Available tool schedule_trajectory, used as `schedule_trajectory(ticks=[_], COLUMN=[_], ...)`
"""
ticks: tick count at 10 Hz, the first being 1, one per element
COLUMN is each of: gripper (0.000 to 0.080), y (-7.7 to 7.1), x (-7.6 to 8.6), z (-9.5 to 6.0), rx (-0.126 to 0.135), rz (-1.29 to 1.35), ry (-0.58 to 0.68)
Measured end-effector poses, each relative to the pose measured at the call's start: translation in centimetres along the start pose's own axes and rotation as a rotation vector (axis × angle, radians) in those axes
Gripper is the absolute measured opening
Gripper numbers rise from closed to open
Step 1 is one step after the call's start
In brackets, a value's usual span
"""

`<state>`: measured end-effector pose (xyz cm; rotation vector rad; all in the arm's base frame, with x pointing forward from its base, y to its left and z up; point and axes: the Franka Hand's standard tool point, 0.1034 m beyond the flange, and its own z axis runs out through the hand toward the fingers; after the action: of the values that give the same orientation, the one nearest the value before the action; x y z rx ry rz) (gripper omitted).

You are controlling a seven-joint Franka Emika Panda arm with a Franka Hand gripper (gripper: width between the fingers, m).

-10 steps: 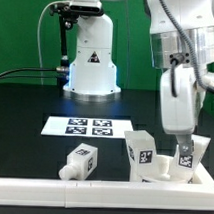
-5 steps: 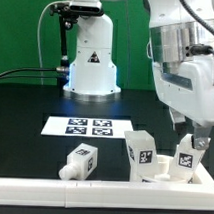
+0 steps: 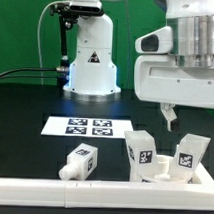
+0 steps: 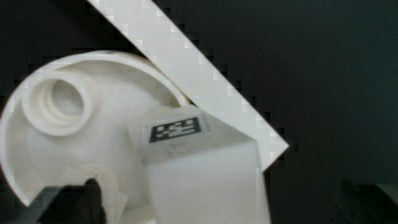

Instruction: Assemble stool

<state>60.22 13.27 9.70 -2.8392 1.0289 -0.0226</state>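
The stool lies in white tagged parts by the front rail. One leg (image 3: 81, 161) lies alone toward the exterior view's left. Two more legs (image 3: 143, 151) (image 3: 191, 152) stand on either side of the round seat (image 3: 169, 169) toward the right. My gripper (image 3: 171, 119) hangs above that group, clear of it, open and empty. In the wrist view the seat (image 4: 63, 110) shows its round hole, and a tagged leg (image 4: 199, 170) lies against it. My gripper (image 4: 210, 212) shows there only as dark fingertips (image 4: 61, 206) set wide apart.
The marker board (image 3: 89, 125) lies flat on the black table behind the parts. A white rail (image 3: 82, 189) runs along the front edge and also crosses the wrist view (image 4: 187, 65). The arm's white base (image 3: 91, 64) stands at the back.
My gripper has turned a good way round near the top of the right-hand leg and is now just above the parts. The leg stays where it was and no part has moved.
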Motion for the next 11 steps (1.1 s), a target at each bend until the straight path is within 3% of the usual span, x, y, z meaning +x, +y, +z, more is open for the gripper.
schedule_trajectory(ticks=[3, 4, 7, 11], gripper=[0.0648, 0.0648, 0.0648, 0.0648], y=[0.2, -0.4, -0.6, -0.1], x=[0.2, 0.0, -0.1, 0.5], z=[0.0, 0.0, 0.2, 0.1], rx=[-0.016, -0.045, -0.064, -0.094], rz=[-0.187, -0.397, -0.836, -1.015], ry=[0.011, 0.045, 0.028, 0.030])
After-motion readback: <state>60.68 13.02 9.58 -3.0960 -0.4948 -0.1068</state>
